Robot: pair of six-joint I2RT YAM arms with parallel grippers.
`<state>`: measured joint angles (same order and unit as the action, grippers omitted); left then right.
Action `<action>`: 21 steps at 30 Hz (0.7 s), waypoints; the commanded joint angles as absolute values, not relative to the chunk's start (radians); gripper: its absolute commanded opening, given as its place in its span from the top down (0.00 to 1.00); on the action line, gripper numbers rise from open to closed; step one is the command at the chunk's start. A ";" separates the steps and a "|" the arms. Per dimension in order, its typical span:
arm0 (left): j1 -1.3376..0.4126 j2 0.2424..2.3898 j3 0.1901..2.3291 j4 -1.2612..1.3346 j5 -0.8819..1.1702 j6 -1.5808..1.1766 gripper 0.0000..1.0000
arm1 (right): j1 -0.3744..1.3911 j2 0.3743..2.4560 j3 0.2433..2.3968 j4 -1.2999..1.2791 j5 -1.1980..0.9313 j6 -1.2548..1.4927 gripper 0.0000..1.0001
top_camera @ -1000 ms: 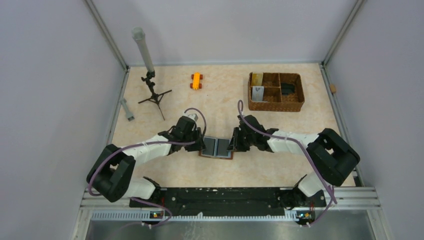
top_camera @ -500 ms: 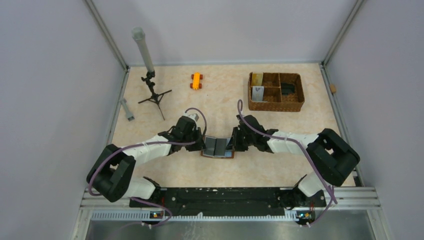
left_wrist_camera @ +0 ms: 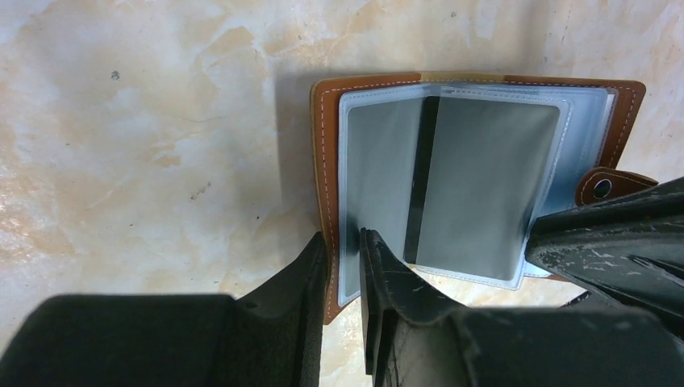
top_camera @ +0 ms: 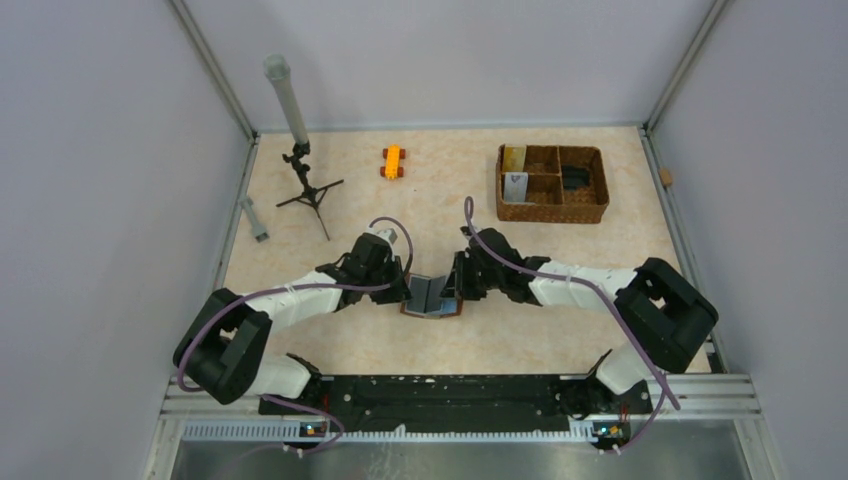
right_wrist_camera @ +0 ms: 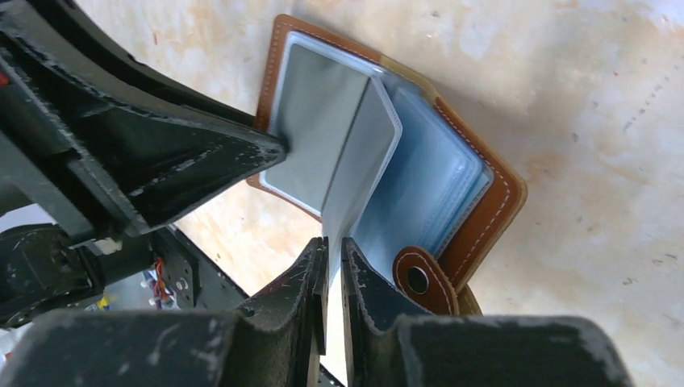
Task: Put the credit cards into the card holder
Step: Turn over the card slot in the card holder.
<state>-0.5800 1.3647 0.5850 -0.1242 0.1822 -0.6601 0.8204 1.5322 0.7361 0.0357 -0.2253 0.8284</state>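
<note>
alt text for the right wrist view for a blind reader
The right pincer pinches one clear plastic sleeve of an open brown leather card holder lying on a beige marbled table. The left pincer meets the holder's left edge; a snap tab sits beside the right pincer.

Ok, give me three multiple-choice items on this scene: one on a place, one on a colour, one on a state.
1. Where does the basket stand?
A) at the far right
B) at the near left
C) between the arms
2. What colour is the toy car?
A) blue
B) orange
C) green
3. How is the card holder?
A) snapped shut
B) partly open, pinched by the left gripper and the right gripper
C) inside the basket
Answers: 1 A, the top view shows it far right; 2 B, its body is bright orange; 3 B, each wrist view shows it pinched and spread.
</note>
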 commanded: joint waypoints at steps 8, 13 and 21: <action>-0.580 1.361 0.585 -0.078 0.209 -0.679 0.76 | 0.856 1.547 0.841 0.051 -0.206 0.787 0.83; -0.580 1.365 0.584 -0.068 0.221 -0.681 0.76 | 0.871 1.594 0.873 0.067 -0.218 0.784 0.81; -0.580 1.362 0.580 -0.062 0.215 -0.687 0.73 | 0.890 1.647 0.908 0.074 -0.226 0.779 0.77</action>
<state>-0.5793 1.3647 0.5838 -0.1043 0.2134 -0.6819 0.8711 1.6291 0.8551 0.0536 -0.2230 0.8032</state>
